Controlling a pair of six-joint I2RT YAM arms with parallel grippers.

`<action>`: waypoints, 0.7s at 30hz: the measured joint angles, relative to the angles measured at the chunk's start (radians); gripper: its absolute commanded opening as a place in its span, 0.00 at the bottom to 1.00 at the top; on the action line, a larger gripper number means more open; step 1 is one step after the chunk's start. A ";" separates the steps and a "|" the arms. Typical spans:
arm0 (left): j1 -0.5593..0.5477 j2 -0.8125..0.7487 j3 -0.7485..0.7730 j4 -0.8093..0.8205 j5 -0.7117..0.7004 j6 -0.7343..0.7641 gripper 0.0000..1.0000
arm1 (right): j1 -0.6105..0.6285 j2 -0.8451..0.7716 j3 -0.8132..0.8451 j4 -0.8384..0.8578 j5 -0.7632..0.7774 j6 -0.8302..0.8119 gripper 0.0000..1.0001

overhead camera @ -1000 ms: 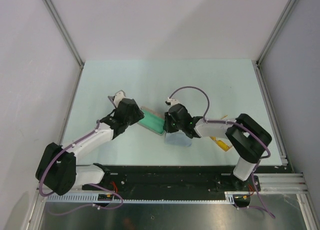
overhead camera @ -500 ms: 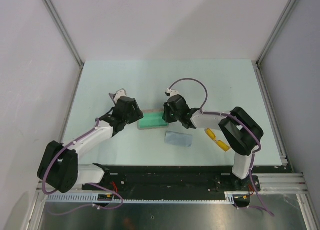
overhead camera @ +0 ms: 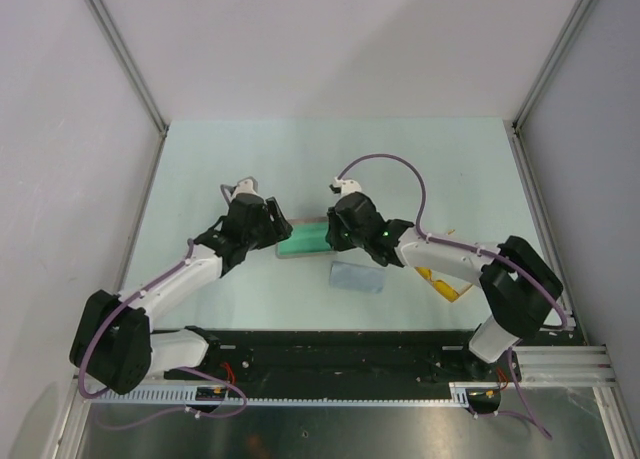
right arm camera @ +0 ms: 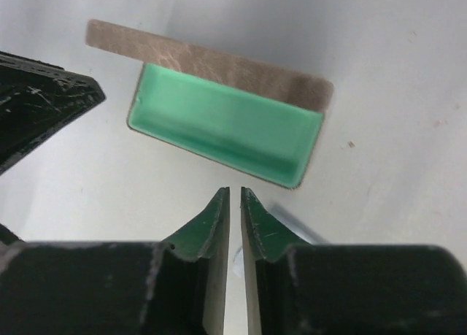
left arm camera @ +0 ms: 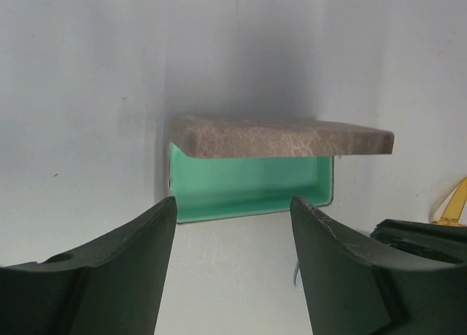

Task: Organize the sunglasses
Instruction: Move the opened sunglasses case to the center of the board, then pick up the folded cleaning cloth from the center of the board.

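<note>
While the case (overhead camera: pixel 303 241) lies open, lid up | left gripper (left arm camera: pixel 233 211) apart, empty | right gripper (right arm camera: pixel 233 196) nearly together, empty | sunglasses (overhead camera: pixel 445 287) beside the right forearm (overhead camera: pixel 450 254), apart from case | we should open the right gripper wide, then take the frame gently.

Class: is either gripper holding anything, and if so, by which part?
Nothing is held. The left gripper is open, short of the case; the right gripper is nearly shut and empty.

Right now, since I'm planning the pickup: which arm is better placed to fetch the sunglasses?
Probably right: the sunglasses lie on its side, beside its forearm; the left gripper is beyond the open case.
</note>
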 measured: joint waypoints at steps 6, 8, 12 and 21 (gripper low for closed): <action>-0.004 -0.011 -0.040 0.005 0.020 0.009 0.69 | 0.000 -0.021 -0.090 -0.010 0.002 0.032 0.05; -0.004 -0.011 -0.045 0.005 0.026 0.009 0.69 | 0.000 -0.001 -0.105 -0.014 -0.006 0.041 0.05; -0.004 -0.011 -0.045 0.010 0.038 0.014 0.69 | -0.001 0.040 -0.108 -0.006 -0.025 0.045 0.05; -0.005 -0.011 -0.045 0.021 0.066 0.020 0.68 | -0.017 0.104 -0.108 0.036 -0.049 0.056 0.04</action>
